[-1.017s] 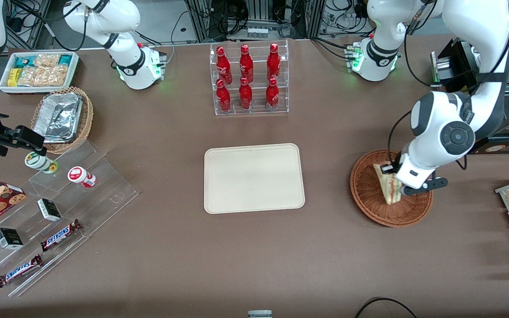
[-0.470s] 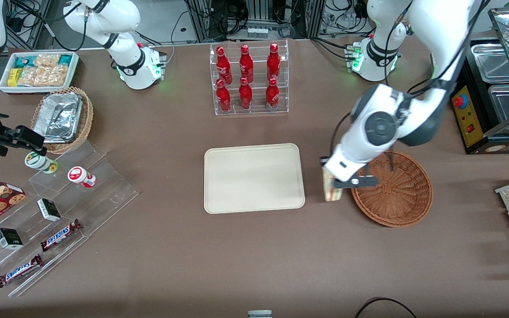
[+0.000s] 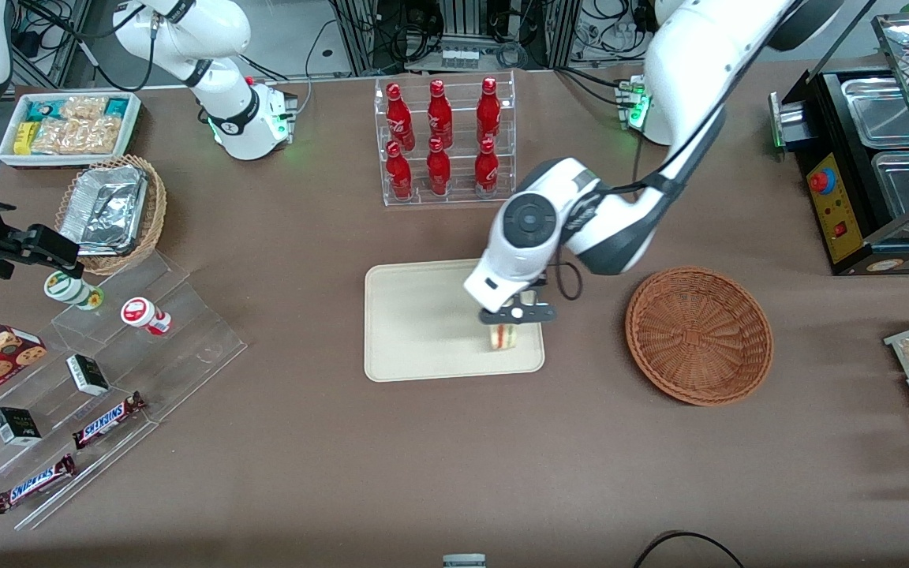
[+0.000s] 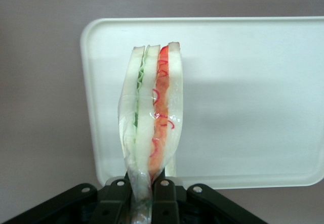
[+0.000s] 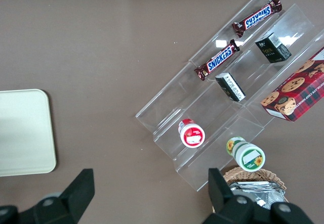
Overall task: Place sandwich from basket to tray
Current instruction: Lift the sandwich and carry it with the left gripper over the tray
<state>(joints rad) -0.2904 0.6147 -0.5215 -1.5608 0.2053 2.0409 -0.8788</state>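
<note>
Wrist view shows the jaws squeezed tight on the thin end of the sandwich (image 4: 151, 118), so the gripper (image 4: 150, 193) holds it hanging by one end, with its red, orange and green layers in plain sight. Its clear wrap bulges a bit just past the jaws, which tells me the bread is soft, so I would not squeeze any harder. Under the sandwich is the tray (image 4: 243, 107), and the sandwich hangs near one short edge of it, not over the middle. From the front camera, the gripper (image 3: 511, 315) and sandwich (image 3: 503, 334) are above the end of the tray (image 3: 423, 315) that is closest to the basket (image 3: 699, 335). The basket has nothing in it now and sits well apart, toward the working arm's end of the table. I cannot tell if the sandwich touches the tray yet; it looks a little above it. To do this step well, I think the arm should slide a bit more toward the middle of the tray, then go down slowly until the bread rests flat. Only then should the jaws let go, or the sandwich may tip over the low rim.
</note>
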